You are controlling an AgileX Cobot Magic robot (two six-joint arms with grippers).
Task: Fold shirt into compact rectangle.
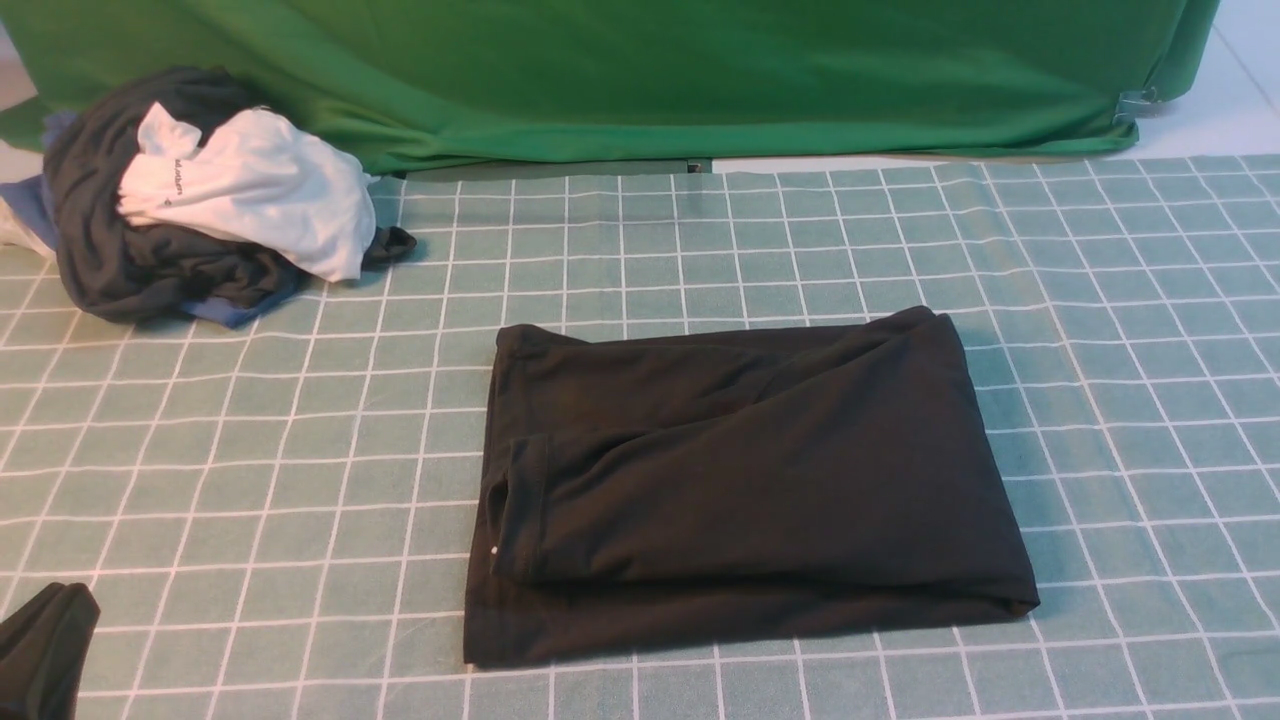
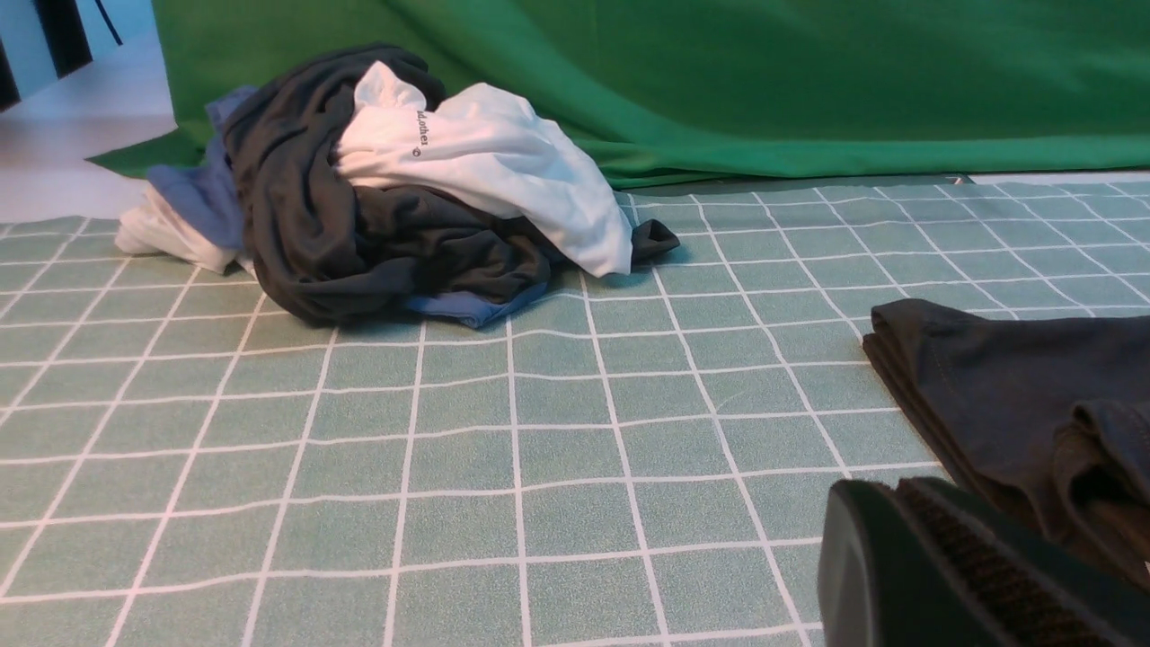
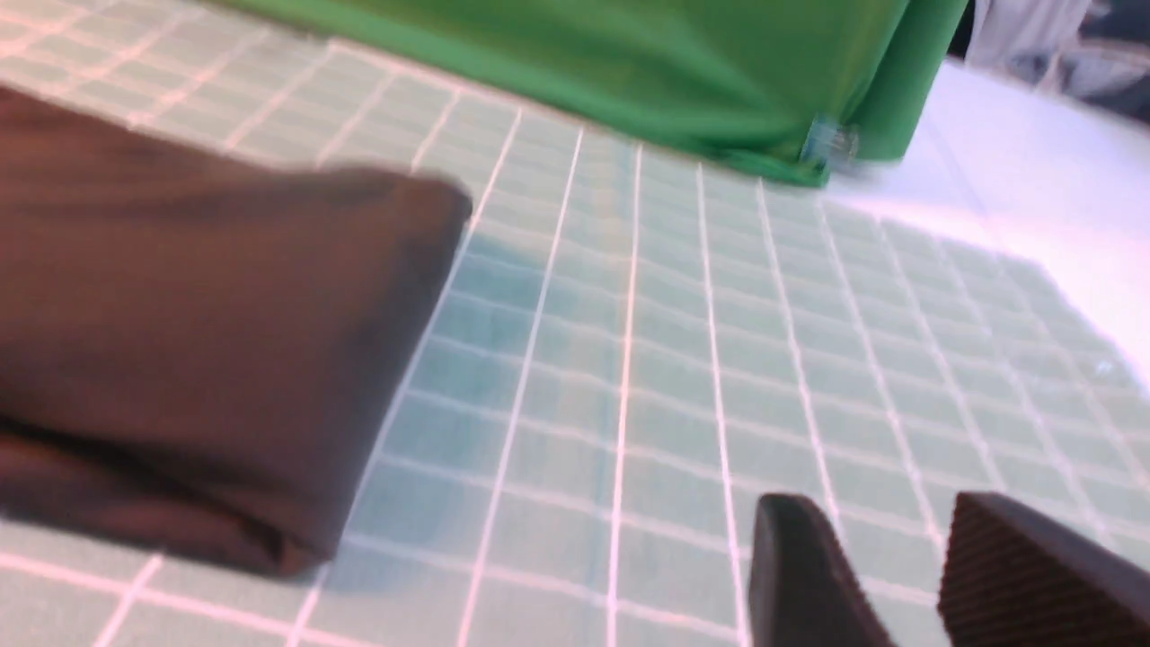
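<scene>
Left fingers (image 2: 952, 575) are pressed together, holding nothing; right fingers (image 3: 898, 575) stand partly apart, empty, off the black T-shirt (image 1: 740, 490), which lies folded mid-surface (image 1: 250, 480). Heaped clothes (image 1: 190, 200) sit at 10 o'clock.

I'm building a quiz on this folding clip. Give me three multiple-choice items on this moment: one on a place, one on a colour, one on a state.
1. Where does the pile of spare clothes lie?
A. far left of the table
B. far right of the table
C. on the shirt

2. What colour is the backdrop cloth?
A. red
B. green
C. yellow

3. How does the shirt lie?
A. spread out flat with sleeves out
B. crumpled in a ball
C. folded into a rough rectangle

Answers:
1 A, the front view shows it at the far left, apart from the shirt.
2 B, it is green in all views.
3 C, its layers are stacked and neither gripper holds it.
</scene>
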